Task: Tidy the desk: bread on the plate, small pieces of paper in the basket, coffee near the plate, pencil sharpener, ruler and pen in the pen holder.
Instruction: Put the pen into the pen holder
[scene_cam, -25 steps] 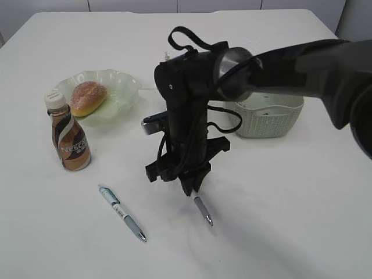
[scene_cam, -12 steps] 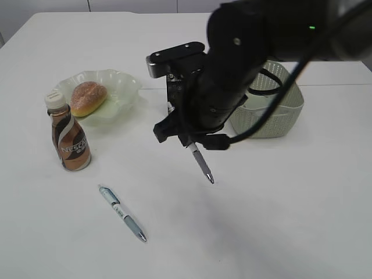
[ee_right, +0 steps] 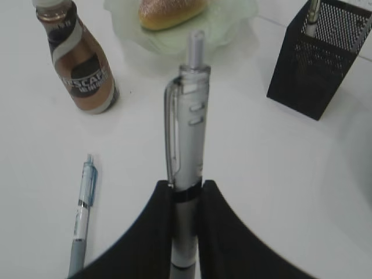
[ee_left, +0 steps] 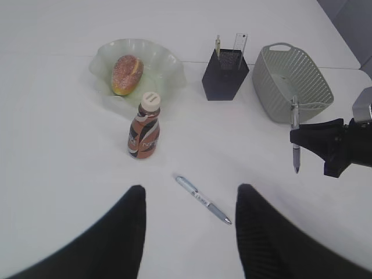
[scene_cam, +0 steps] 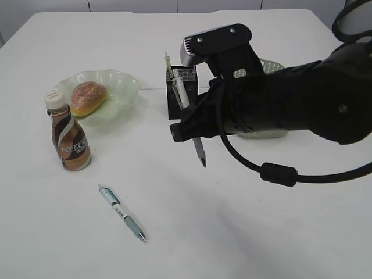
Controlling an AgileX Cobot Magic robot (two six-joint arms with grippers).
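Note:
My right gripper (ee_right: 186,192) is shut on a silver pen (ee_right: 187,116), which hangs tip down above the table in front of the black mesh pen holder (scene_cam: 181,100). A clear ruler (ee_left: 240,43) stands in that holder. A second, blue-and-white pen (scene_cam: 122,213) lies on the table near the front. The bread (scene_cam: 88,97) rests on the pale green plate (scene_cam: 122,84), and the coffee bottle (scene_cam: 68,136) stands upright just in front of it. My left gripper (ee_left: 190,190) hovers open, high above the lying pen. Pencil sharpener and paper pieces are out of view.
The pale woven basket (ee_left: 290,81) sits right of the pen holder; in the exterior view my right arm (scene_cam: 290,110) covers most of it. White table surface stretches around the lying pen and toward the front right.
My right gripper has lifted the silver pen off the table and carried it back toward the pen holder, and the arm has swung lower across the basket. The other things stayed put.

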